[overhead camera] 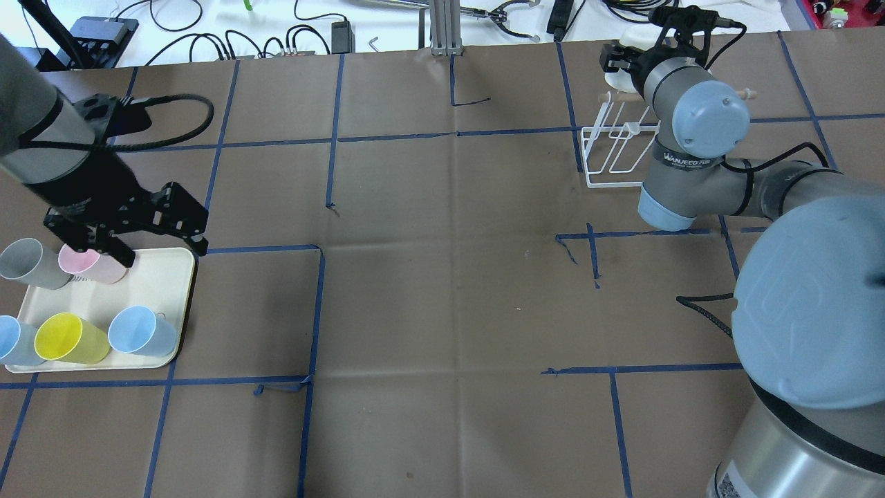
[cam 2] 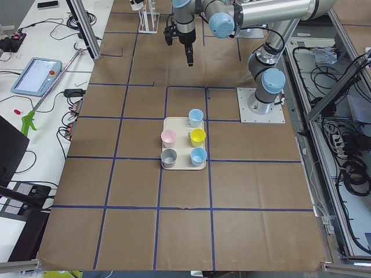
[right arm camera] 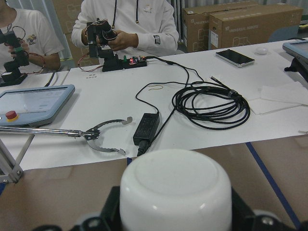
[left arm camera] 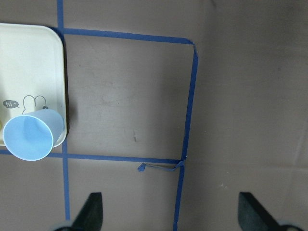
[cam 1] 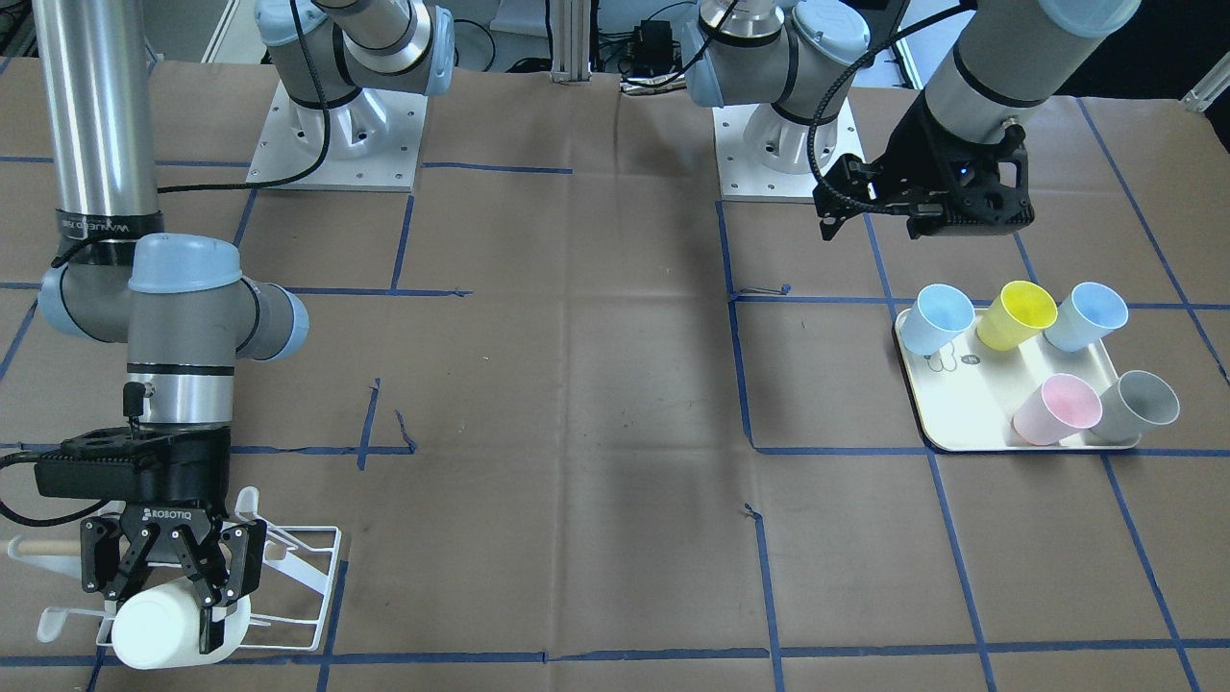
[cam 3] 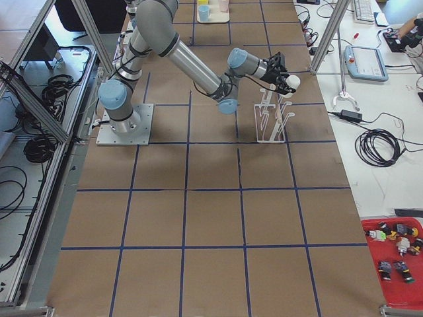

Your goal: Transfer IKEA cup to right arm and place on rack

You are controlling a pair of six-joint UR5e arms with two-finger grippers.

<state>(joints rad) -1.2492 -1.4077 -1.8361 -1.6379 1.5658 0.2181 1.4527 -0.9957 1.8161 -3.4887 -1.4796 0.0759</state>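
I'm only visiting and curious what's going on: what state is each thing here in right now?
Right gripper: shut on the white cup.
White cup: gripped, held at the rack, not released.
Rack: standing upright.
Left gripper: open, empty, above the table beside the tray.
Tray: lying flat, carrying five cups.
Coloured cups: upright, mouths up.

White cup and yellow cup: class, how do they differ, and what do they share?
The white cup is held in the jaws of the right gripper at the rack; the yellow cup stands free on the cream tray. The white cup lies tipped sideways; the yellow cup is upright. Both are plain, single-coloured cups.
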